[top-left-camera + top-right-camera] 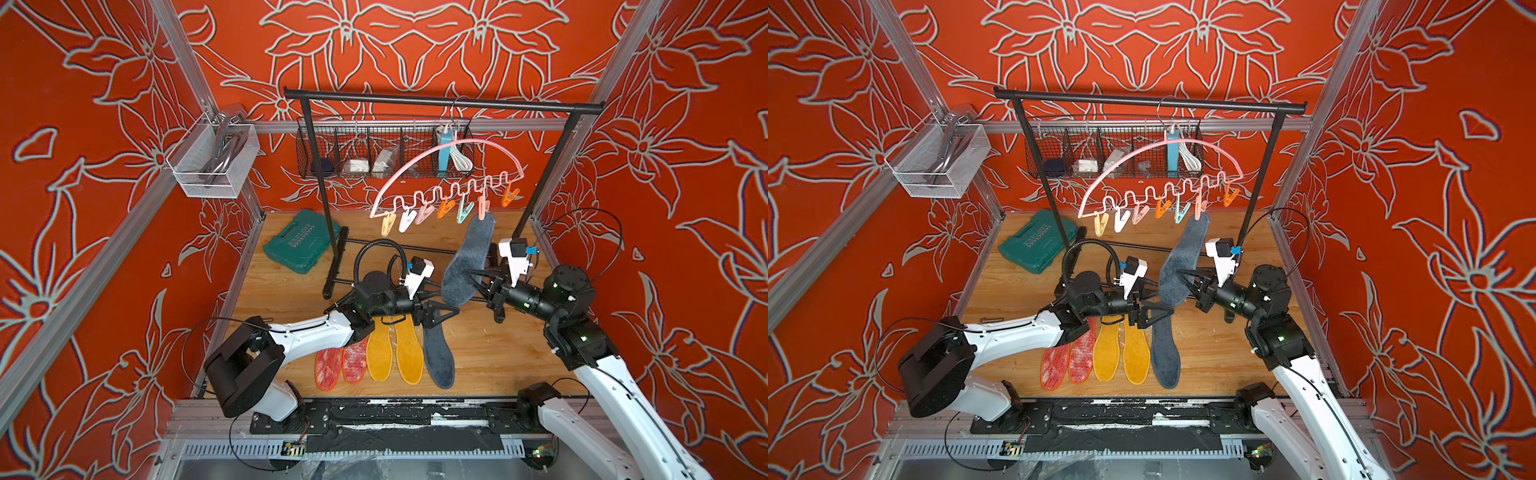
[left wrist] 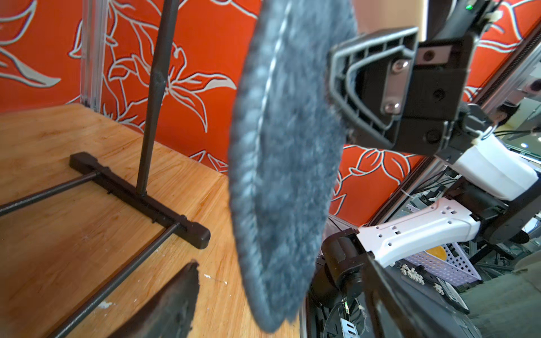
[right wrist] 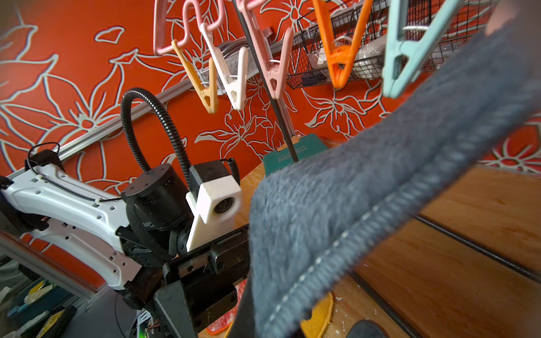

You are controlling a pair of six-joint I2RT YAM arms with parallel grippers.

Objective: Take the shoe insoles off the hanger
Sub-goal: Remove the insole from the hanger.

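Grey insole [image 1: 465, 253], last on the hanger [image 1: 486, 142], is pinched by the right gripper [image 1: 467, 277], likely to tug it free, while the left gripper [image 1: 449, 300] holds its jaws spread around the lower end.

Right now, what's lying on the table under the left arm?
Two red-white insoles, two yellow insoles and one dark grey insole, side by side. The left arm covers their far ends, so those tips cannot be seen.

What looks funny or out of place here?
One dark grey insole stands out: it hangs slanted below the pink hanger, its top at a peg, pinched by the right pincer, while the other five insoles lie flat on the table.
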